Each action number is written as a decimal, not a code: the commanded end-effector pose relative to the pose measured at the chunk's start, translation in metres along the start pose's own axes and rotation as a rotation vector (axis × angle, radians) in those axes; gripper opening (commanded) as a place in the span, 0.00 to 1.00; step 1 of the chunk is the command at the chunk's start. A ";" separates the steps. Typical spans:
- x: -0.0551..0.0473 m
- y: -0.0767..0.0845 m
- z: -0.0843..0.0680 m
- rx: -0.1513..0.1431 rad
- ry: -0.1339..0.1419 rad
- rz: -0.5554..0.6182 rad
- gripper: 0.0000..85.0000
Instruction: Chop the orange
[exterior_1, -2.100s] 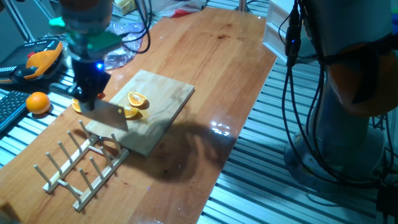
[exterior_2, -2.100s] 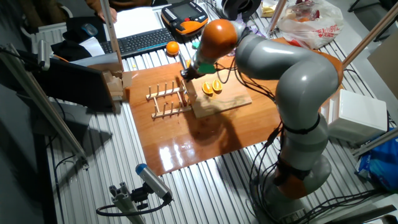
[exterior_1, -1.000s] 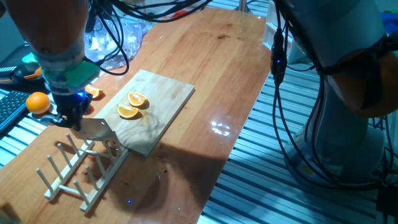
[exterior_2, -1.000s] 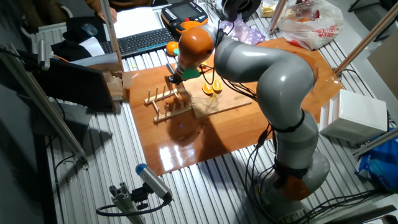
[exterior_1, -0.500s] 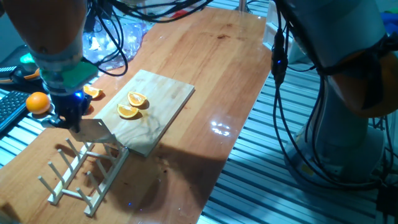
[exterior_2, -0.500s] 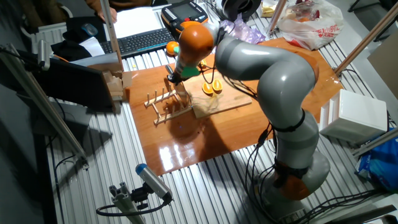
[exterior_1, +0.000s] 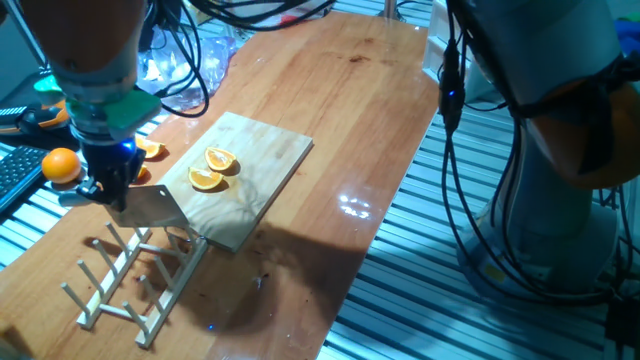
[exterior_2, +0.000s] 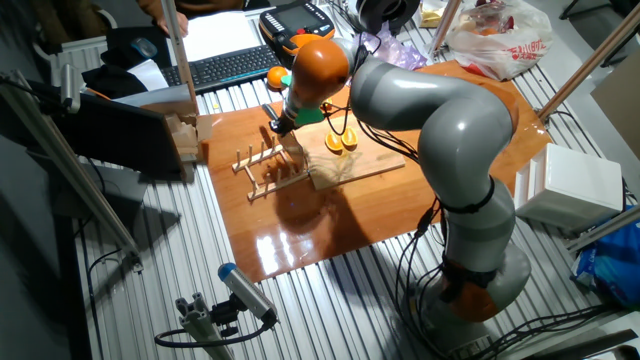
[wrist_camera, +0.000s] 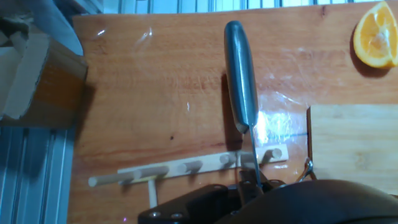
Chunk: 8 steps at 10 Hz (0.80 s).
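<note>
Over the near left corner of the table (exterior_1: 340, 100), just above the wooden peg rack (exterior_1: 130, 280): gripper (exterior_1: 112, 185), clamped together on the blade of the knife (exterior_1: 155, 207), next to the handle. Two seconds ago stood over the cutting board (exterior_1: 265, 160) beside the fruit; now carried clear of the board's left edge, with the rack nudged slightly askew. Seen from the hand view, points the long, grey, dull handle out past the row of round pegs.

Near the middle of the board, untouched by any tool: the orange (exterior_1: 213, 168), already in two wedge-shaped pieces lying close together, pale segmented flesh up, bright peel beneath. Reads as cutting done and the knife likely being put back in the rack.

Board pale, flat, rectangular, matte wood. Table reddish, glossy, throwing back lamp glare. Rack of thin light dowels on two rails. By the table's left edge, a whole round orange (exterior_1: 61, 164) and thin orange wedges (exterior_1: 150, 148).
</note>
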<state>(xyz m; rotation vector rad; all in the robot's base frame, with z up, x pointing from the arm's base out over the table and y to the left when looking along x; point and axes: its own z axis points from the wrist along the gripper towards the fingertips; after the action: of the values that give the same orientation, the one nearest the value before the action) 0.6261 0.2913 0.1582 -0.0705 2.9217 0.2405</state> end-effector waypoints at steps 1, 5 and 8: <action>-0.001 -0.001 0.002 0.002 -0.007 -0.006 0.00; -0.008 -0.021 0.027 0.023 -0.016 -0.061 0.00; 0.001 -0.021 0.042 0.023 -0.036 -0.061 0.00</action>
<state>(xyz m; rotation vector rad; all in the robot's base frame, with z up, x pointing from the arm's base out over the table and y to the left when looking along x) 0.6396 0.2798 0.1224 -0.1486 2.8642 0.2027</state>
